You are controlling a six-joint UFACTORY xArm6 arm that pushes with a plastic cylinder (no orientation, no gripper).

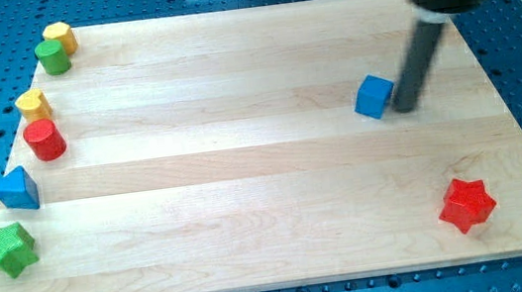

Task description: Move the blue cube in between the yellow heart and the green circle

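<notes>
The blue cube (374, 96) lies on the wooden board at the view's right, upper half. My tip (405, 106) is right beside the cube's right side, touching or nearly touching it. The green circle (53, 58) stands at the board's upper left corner, just below a yellow block (59, 37). The yellow heart (32, 103) lies on the left edge below it, with a red cylinder (44, 141) just under the heart.
A blue triangle (17, 189) and a green star (6, 249) lie along the board's left edge, lower down. A red star (467, 204) lies at the lower right. The wooden board (246, 188) rests on a blue perforated table.
</notes>
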